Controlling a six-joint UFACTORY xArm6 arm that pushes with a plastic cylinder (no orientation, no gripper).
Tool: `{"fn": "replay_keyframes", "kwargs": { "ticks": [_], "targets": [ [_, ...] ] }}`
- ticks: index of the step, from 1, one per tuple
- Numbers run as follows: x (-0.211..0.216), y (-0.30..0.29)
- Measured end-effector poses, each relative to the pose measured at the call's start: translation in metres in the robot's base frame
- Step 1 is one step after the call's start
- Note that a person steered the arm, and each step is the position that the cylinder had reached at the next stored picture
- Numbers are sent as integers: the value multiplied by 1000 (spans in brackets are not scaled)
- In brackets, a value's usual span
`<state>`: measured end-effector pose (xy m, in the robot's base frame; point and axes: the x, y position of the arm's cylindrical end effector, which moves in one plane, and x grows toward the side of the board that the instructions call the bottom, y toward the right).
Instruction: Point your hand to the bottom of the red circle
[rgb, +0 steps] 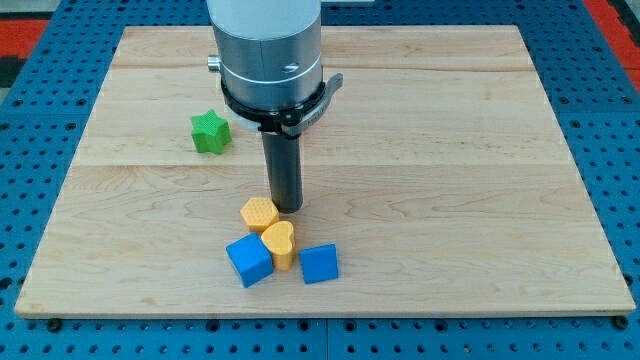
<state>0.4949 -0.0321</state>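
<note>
Searching for a red circle that is nowhere visible on the worktop (480, 150).
The tip (288, 209) is moving beside the yellow hexagon (259, 214) near the bottom edge; no hand exists, so its state cannot be told.

The arm (268, 50) is cut off by the view's top edge, so only its grey lower housing and the dark rod show. That housing hides a stretch of the bench (500, 150) at the view's top, and no red circle shows anywhere, so whether one lies behind it cannot be told. The yellow heart block (279, 242) covers part of the blue block (249, 260) beside it.
</note>
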Motion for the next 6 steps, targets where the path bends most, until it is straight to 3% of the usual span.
{"fn": "replay_keyframes", "kwargs": {
  "ticks": [1,3,4,6],
  "targets": [
    [-16,48],
    [-19,63],
    [-19,61],
    [-26,-5]
  ]
}}
